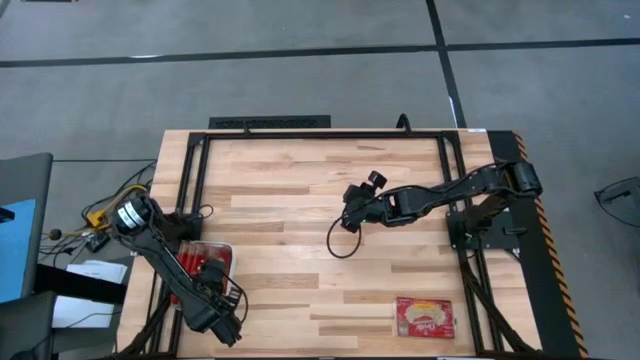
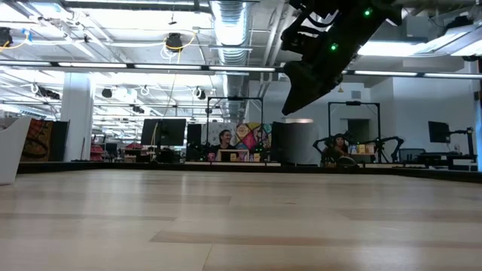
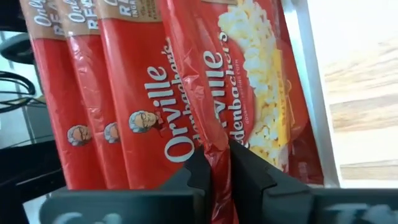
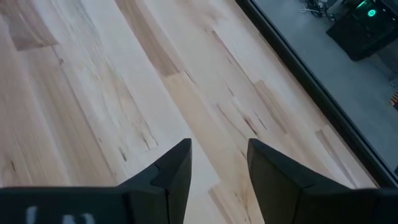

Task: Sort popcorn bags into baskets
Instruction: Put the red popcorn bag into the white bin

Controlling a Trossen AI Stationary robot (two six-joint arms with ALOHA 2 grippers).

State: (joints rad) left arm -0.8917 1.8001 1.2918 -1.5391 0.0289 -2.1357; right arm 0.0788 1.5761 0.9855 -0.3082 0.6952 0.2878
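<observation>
The left gripper (image 3: 216,171) pinches the edge of one bag (image 3: 249,93) standing among others in the tray (image 1: 222,248) at the worktop's (image 1: 300,190) left edge, while the right gripper (image 4: 217,168), fingers apart and empty, hovers mid-worktop, nearer the lone flat bag (image 1: 424,317) lying crosswise at the front right.

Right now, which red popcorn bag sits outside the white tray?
The flat red popcorn bag lying alone on the wooden table by the right arm's side; the other bags stand packed in the white tray.

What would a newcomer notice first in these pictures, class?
The row of flat red popcorn bags standing in the white shallow tray at the wooden table's left edge, one bag pinched by the left pincer. One red bag lies alone front right; the right pincer hangs open mid-table.
</observation>
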